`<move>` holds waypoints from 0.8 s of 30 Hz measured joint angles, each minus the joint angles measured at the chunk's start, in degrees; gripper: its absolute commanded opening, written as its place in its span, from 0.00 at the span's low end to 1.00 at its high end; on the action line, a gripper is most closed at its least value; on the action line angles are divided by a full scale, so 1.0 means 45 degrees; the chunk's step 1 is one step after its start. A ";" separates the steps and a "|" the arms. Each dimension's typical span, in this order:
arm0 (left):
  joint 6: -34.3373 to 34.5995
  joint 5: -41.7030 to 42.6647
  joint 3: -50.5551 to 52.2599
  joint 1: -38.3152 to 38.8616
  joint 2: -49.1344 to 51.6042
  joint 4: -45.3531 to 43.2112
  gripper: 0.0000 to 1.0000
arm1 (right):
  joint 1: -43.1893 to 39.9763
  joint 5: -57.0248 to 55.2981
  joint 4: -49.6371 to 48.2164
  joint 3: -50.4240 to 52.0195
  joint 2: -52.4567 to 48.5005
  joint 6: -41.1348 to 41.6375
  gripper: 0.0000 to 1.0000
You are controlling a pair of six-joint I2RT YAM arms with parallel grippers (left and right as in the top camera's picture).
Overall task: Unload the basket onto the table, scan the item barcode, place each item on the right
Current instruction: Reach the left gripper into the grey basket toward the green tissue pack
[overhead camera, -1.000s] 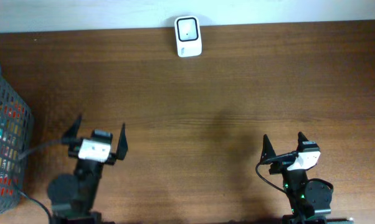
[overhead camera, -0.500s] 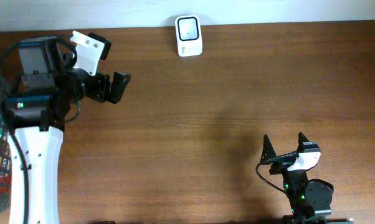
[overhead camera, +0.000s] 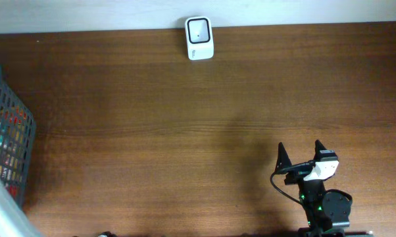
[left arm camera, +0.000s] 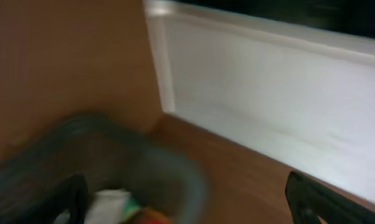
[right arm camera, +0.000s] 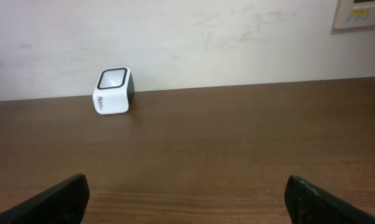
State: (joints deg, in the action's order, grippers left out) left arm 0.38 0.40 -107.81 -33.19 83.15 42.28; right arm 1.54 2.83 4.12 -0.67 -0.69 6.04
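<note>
A white barcode scanner (overhead camera: 198,38) with a dark window stands at the table's far edge; the right wrist view has the scanner (right arm camera: 113,91) against the wall. Colourful items (overhead camera: 4,141) lie in a dark mesh basket (overhead camera: 22,117) at the far left. My left gripper (left arm camera: 187,202) is open above the blurred basket rim (left arm camera: 178,171), with a white, green and red item (left arm camera: 122,205) just below. In the overhead view only a white arm link (overhead camera: 4,214) shows. My right gripper (overhead camera: 299,150) (right arm camera: 187,186) rests open and empty at the near right.
The brown wooden table (overhead camera: 185,131) stretches between the scanner and the right arm. A white wall (right arm camera: 206,37) runs behind the table's far edge. The basket sits at the table's left end.
My left arm has swung from the near left of the table up and over to the basket, leaving the overhead view almost entirely. The right arm has not moved.
</note>
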 measured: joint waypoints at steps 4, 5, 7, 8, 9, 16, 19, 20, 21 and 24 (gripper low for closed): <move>0.0238 -0.0374 0.0000 -0.2356 0.1180 -0.0015 1.00 | 0.0000 0.0000 0.0005 0.0000 0.0000 0.0005 0.99; 0.0272 -0.0131 -0.0015 -0.2909 0.2011 -0.0267 1.00 | 0.0000 0.0000 0.0000 0.0000 0.0000 0.0000 0.99; 0.0267 0.0063 -0.0015 -0.3381 0.3201 -0.0194 1.00 | 0.0000 0.0000 0.0000 0.0000 0.0000 -0.0010 0.99; 0.0253 0.0121 -0.0010 -0.3531 0.3798 0.0015 0.99 | 0.0000 0.0000 0.0000 0.0000 0.0000 0.0000 0.99; 0.0219 0.0204 -0.0010 -0.3614 0.4231 0.0194 0.96 | 0.0000 0.0000 0.0000 0.0000 0.0000 0.0000 0.99; -0.0078 0.1792 -0.2574 -0.3725 0.7339 0.3502 0.97 | 0.0000 0.0000 0.0000 0.0000 0.0000 0.0000 0.99; -0.0073 0.2263 -0.4687 -0.3725 0.7689 0.4556 0.98 | 0.0000 0.0000 0.0000 0.0000 0.0000 0.0000 0.99; -0.0073 0.2273 -0.4852 -0.3725 0.7791 0.4634 0.96 | 0.0000 0.0000 0.0000 0.0000 0.0000 -0.0005 0.99; -0.0073 0.2278 -0.4915 -0.3725 0.8014 0.4716 0.93 | 0.0000 0.0000 0.0000 0.0000 0.0000 -0.0005 0.99; -0.0267 0.2307 -0.4911 -0.3725 0.9894 0.4930 0.90 | 0.0000 0.0000 0.0000 0.0000 0.0000 -0.0010 0.99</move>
State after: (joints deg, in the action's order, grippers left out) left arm -0.82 10.79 -129.91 -49.95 127.68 64.47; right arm 1.54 2.83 4.12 -0.67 -0.69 6.00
